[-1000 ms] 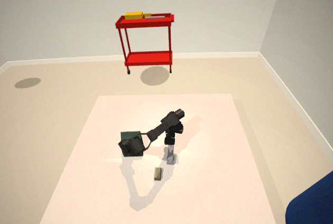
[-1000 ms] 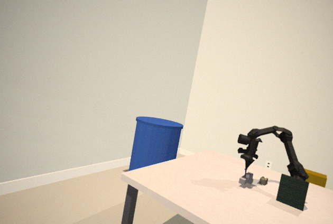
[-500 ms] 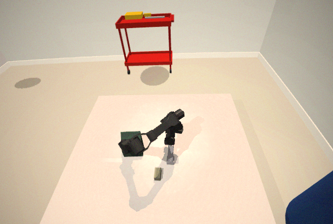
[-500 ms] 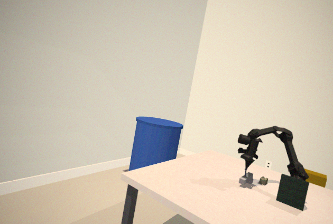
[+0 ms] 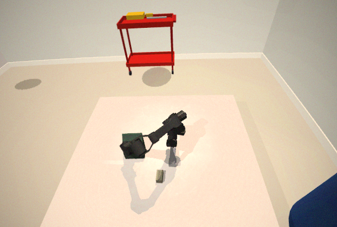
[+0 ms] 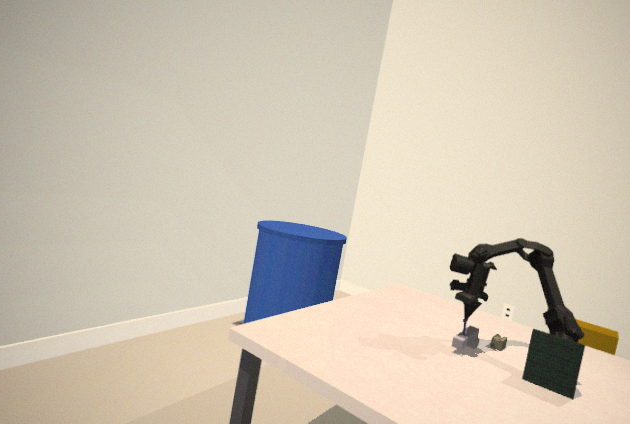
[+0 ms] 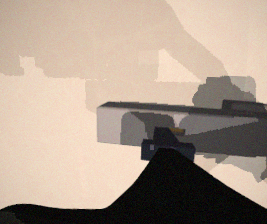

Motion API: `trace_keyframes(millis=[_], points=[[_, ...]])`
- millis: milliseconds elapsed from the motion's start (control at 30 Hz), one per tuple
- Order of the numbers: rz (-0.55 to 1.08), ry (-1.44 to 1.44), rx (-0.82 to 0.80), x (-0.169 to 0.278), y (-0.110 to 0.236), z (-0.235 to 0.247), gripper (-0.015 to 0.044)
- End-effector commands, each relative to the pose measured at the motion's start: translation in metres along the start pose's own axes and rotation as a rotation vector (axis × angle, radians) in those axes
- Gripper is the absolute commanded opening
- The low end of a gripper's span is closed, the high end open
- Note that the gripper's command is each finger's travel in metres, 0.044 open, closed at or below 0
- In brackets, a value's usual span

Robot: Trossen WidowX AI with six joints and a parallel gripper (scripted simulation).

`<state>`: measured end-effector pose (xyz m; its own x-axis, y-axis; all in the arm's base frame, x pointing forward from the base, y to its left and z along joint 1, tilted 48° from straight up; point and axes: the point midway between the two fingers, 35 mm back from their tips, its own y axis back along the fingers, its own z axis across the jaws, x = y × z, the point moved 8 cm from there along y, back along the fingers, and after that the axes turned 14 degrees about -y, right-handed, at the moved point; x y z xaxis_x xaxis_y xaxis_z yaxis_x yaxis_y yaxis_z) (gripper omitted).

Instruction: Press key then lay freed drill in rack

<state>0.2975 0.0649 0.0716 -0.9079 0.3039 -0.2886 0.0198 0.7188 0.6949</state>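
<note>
While one matte black, blocky arm [image 6: 546,280] arches over the smooth pale pink table [image 6: 356,345], its gripper [image 6: 467,314] tapers to a point with fingers pressed narrow, gripping nothing, tip down on a single small dark key [image 7: 168,145]. The key sits on one boxy grey drill [image 5: 172,157], just at six o'clock from the gripper in the top view. One small olive rack [image 5: 160,176] lies near, at seven o'clock from the drill.
</note>
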Motion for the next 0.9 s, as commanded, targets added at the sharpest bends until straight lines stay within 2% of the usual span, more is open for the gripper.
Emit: trace_keyframes(millis=[0,867], points=[[0.048,-0.010,0.047,-0.0014,-0.0245,-0.0052,0.0000],[0.048,-0.010,0.047,-0.0031,-0.0263,-0.0059,0.0000]])
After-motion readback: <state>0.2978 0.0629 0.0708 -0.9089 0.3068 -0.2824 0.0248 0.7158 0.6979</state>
